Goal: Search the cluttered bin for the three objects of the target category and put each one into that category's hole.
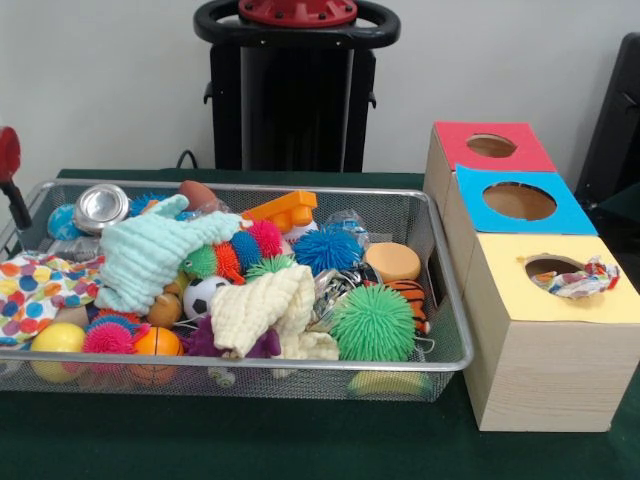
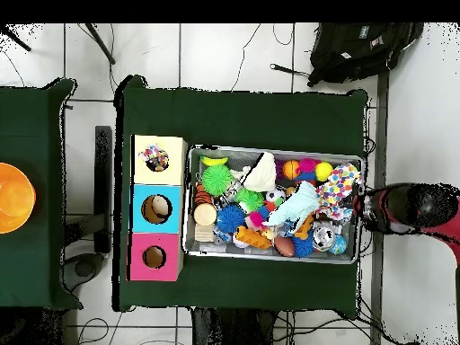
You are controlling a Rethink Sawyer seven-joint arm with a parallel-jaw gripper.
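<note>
A wire-mesh bin (image 1: 452, 300) holds a jumble of toys. Among them are a mint cloth (image 1: 150, 255), a cream cloth (image 1: 265, 310), a polka-dot cloth (image 1: 35, 290), a green spiky ball (image 1: 373, 322), a blue spiky ball (image 1: 326, 250), a small soccer ball (image 1: 205, 295) and a metal tin (image 1: 100, 207). Beside the bin stands a wooden box with a red hole (image 1: 491, 146), a blue hole (image 1: 519, 201) and a yellow hole (image 1: 552, 266). A crumpled wrapper (image 1: 578, 279) sticks out of the yellow hole. My gripper (image 2: 362, 208) sits at the bin's end farthest from the box, its state unclear.
The red and black arm (image 2: 413, 208) reaches in over that end of the bin (image 2: 274, 148). An orange bowl (image 2: 13, 198) rests on a separate green table. A black backpack (image 2: 359, 49) lies on the floor. The box (image 2: 158, 208) touches the bin's side.
</note>
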